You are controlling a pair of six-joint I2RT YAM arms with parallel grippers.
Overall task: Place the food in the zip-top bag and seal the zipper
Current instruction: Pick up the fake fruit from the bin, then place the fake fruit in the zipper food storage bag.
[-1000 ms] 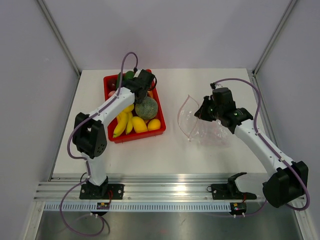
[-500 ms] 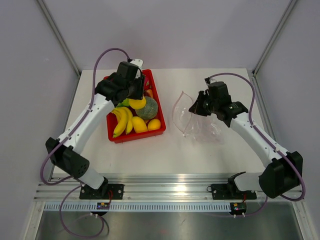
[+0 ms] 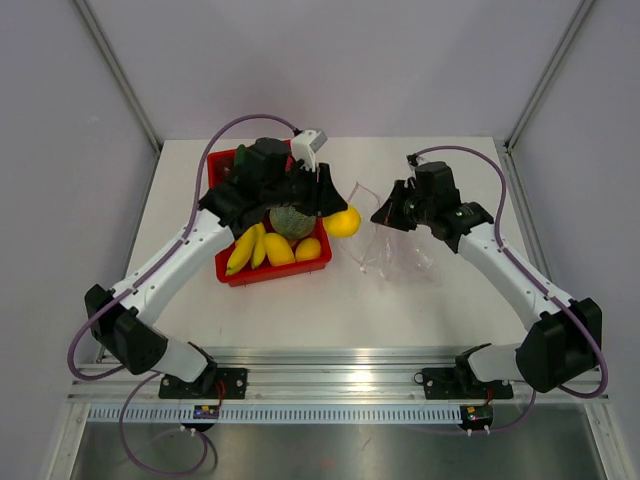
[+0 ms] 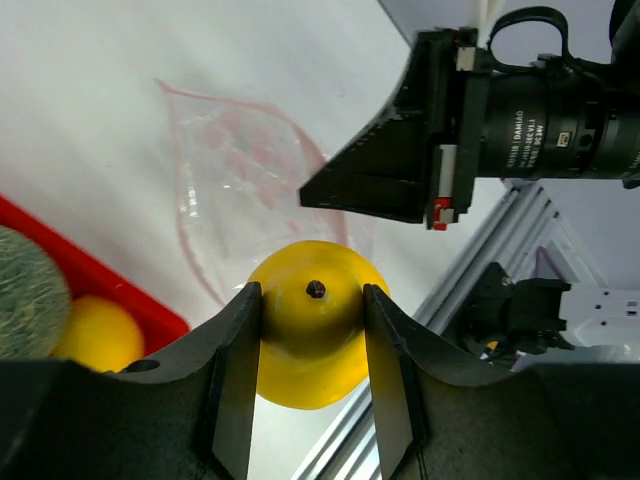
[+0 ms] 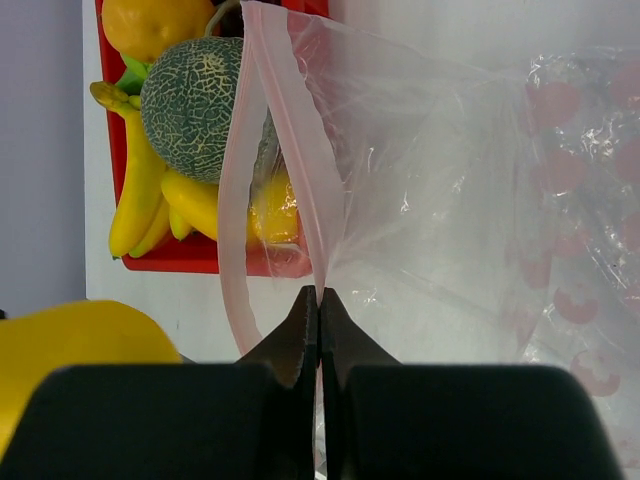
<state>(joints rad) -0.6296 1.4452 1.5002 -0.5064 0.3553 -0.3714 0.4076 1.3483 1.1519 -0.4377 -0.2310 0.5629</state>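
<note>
At the left, a red rectangular plastic tray (image 3: 222, 275) is seen on the white table (image 3: 300, 320), with a margin of white surface beyond its left rim and a broad band between its near rim and the arm bases. In the tray, yellow plastic toy bananas (image 3: 243, 250), a grey-green netted melon (image 3: 293, 218) and a small orange-yellow round fruit (image 3: 308, 248) are packed close together. Just past the tray's right rim, a round yellow plastic toy fruit (image 3: 343, 223) is clamped between the fingers of the left gripper (image 4: 313, 300), above the table. Seen from above, this yellow toy fruit overlaps the left edge of the mouth of the crinkly transparent zip-top bag (image 3: 405, 258). The mouth is turned toward the tray and is held up as an open loop, outlined by the thin pink zipper strip (image 5: 300, 130). The right gripper (image 5: 318, 315) is pinched tight on this mouth edge. The rest of the bag is spread on the table further right, apart from the table's right edge; through its clear wall the white surface is seen.
</note>
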